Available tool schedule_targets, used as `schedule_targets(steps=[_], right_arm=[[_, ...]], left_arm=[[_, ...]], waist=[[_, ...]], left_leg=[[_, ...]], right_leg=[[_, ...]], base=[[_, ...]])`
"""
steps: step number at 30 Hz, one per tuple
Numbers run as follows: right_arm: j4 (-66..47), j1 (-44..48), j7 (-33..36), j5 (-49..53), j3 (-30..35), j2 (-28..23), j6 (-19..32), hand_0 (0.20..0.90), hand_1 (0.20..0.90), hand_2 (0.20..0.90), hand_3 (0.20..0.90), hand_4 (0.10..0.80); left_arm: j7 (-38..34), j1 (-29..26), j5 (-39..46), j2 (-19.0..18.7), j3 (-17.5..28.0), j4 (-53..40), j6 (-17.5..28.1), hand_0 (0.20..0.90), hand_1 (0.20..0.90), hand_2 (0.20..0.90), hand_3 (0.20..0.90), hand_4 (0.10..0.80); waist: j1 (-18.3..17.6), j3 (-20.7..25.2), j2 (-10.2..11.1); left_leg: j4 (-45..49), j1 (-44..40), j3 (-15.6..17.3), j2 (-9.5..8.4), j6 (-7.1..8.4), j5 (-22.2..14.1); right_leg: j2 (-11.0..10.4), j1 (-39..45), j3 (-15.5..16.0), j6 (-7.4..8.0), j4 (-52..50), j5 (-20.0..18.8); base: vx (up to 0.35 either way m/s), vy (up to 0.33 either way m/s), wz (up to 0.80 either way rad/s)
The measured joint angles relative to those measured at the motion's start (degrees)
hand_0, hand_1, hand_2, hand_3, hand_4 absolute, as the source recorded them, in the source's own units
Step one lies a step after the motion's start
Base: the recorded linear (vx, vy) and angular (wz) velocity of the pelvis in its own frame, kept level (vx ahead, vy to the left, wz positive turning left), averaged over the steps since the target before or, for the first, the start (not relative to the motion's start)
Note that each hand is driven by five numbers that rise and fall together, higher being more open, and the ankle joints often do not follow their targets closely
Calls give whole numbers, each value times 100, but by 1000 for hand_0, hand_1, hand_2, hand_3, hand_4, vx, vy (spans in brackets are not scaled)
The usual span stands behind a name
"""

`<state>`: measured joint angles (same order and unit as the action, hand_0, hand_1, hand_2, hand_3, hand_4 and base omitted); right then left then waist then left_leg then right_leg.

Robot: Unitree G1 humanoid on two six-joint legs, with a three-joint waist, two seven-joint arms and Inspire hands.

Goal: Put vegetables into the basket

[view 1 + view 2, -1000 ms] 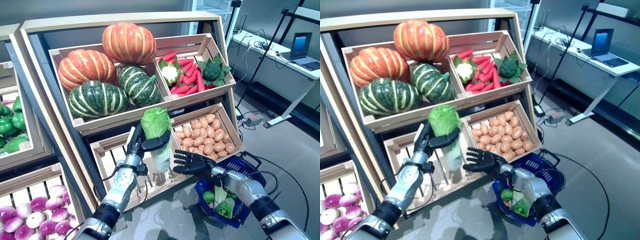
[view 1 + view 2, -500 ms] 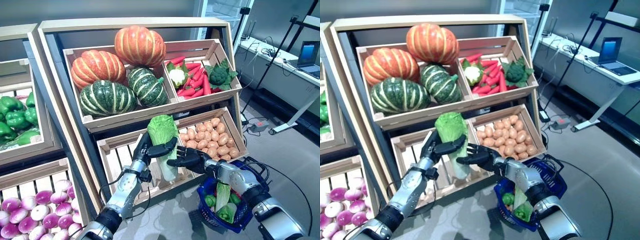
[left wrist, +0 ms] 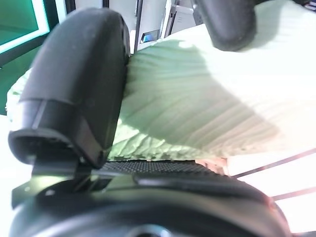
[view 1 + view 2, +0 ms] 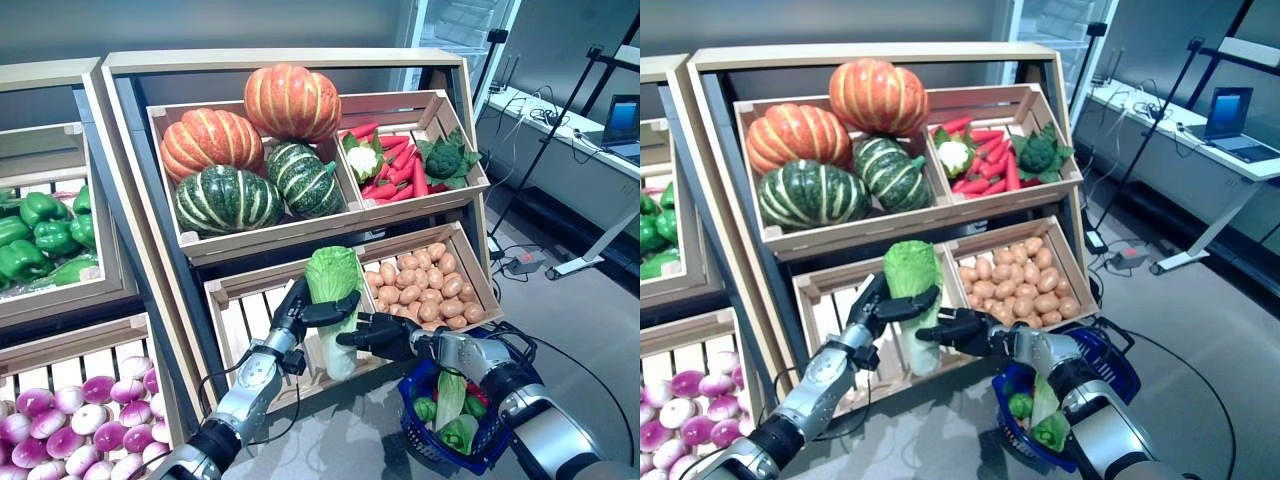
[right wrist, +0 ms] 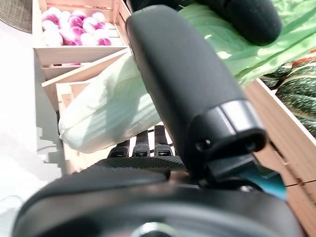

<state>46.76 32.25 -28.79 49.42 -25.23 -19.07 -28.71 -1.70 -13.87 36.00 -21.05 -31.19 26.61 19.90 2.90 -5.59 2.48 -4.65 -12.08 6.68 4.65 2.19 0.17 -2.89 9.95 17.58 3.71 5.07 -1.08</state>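
A pale green napa cabbage (image 4: pixel 333 285) stands upright in front of the lower left wooden crate (image 4: pixel 232 305). My left hand (image 4: pixel 298 312) is shut on it from the left, thumb across its front; the leaf (image 3: pixel 207 108) fills the left wrist view. My right hand (image 4: pixel 385 335) is open, its spread fingers against the cabbage's right side, and the white stalk (image 5: pixel 113 118) lies across them in the right wrist view. A blue basket (image 4: pixel 500 450) hangs below my right forearm, holding several green vegetables (image 4: pixel 447 400).
The upper crates hold orange and green pumpkins (image 4: pixel 250 150) and red chili peppers with broccoli and cauliflower (image 4: pixel 405 165). Potatoes (image 4: pixel 425 290) fill the lower right crate. Green peppers (image 4: pixel 45 230) and purple onions (image 4: pixel 70 420) lie in the shelf at left. A desk with a laptop (image 4: pixel 620 125) stands at right.
The camera has shifted. My right hand has moved left from beside the basket and now touches the cabbage. The left hand still holds the cabbage, a little lower against the shelf.
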Motion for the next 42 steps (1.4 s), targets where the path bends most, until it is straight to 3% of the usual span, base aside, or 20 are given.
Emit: schedule_targets(steps=[4, 6, 22, 24, 32, 37, 40, 42], right_arm=[[45, 4, -15, -2, 0, 51, 0, 900, 900, 900, 900, 800], [66, 14, -15, 30, -1, 73, 2, 300, 300, 300, 300, 400], [82, 21, 267, 90, -43, 161, 163, 300, 300, 300, 300, 400], [82, 20, 267, 90, -43, 160, 170, 300, 300, 300, 300, 400], [132, -60, 256, 104, 73, 45, 507, 300, 300, 300, 300, 400], [88, -818, 266, 304, 949, -183, 627, 300, 300, 300, 300, 400], [403, -1050, 439, 273, 1003, -529, 645, 300, 300, 300, 300, 400], [803, -1272, 527, 274, 1406, -748, 673, 300, 300, 300, 300, 400]], left_arm=[[0, 0, 74, -14, 3, -2, -47, 300, 300, 300, 300, 400], [1, -1, 114, -15, 4, -4, -65, 300, 300, 300, 300, 400], [37, -16, 540, -152, -61, -147, -215, 300, 300, 300, 300, 400], [37, -19, 541, -152, -62, -148, -216, 900, 900, 900, 900, 800], [77, -16, 502, -177, -162, -471, -223, 900, 900, 900, 900, 800], [313, 140, 227, -227, -68, -704, -226, 900, 900, 900, 900, 800], [486, 291, 93, -255, 66, -722, -226, 900, 900, 900, 900, 800], [593, 374, 23, -295, 125, -722, -227, 900, 900, 900, 900, 800]], waist=[[7, 5, -7], [25, 9, -14], [112, 11, -19], [109, 11, -20], [89, 9, -24], [71, 4, -68], [16, 6, -108], [-5, -6, -132]], left_leg=[[0, 12, -6, 1, 0, 14], [0, 18, -14, -1, -1, 17], [0, 69, -57, -9, -2, 31], [0, 69, -55, -7, -1, 31], [-17, 69, -11, -10, -2, 31], [-38, 100, 23, -10, -4, 29], [-39, 114, 48, -9, -4, 29], [-40, 118, 65, -2, -6, 27]], right_leg=[[0, 0, 20, -6, 0, -4], [-2, 0, 30, -6, 0, -4], [-7, -33, 36, -5, 1, -3], [-6, -35, 34, -6, 1, -3], [-6, -66, -9, -4, 0, -3], [-4, -124, -45, -3, 0, -2], [0, -150, -75, 0, 0, -6], [9, -163, -135, 0, 1, -5]], base=[[-4, 3, 1], [-10, 7, 2], [-1, 0, 1], [0, 0, 0], [8, 0, -1], [-2, -9, -3], [-3, -18, -3], [5, -10, -3]])
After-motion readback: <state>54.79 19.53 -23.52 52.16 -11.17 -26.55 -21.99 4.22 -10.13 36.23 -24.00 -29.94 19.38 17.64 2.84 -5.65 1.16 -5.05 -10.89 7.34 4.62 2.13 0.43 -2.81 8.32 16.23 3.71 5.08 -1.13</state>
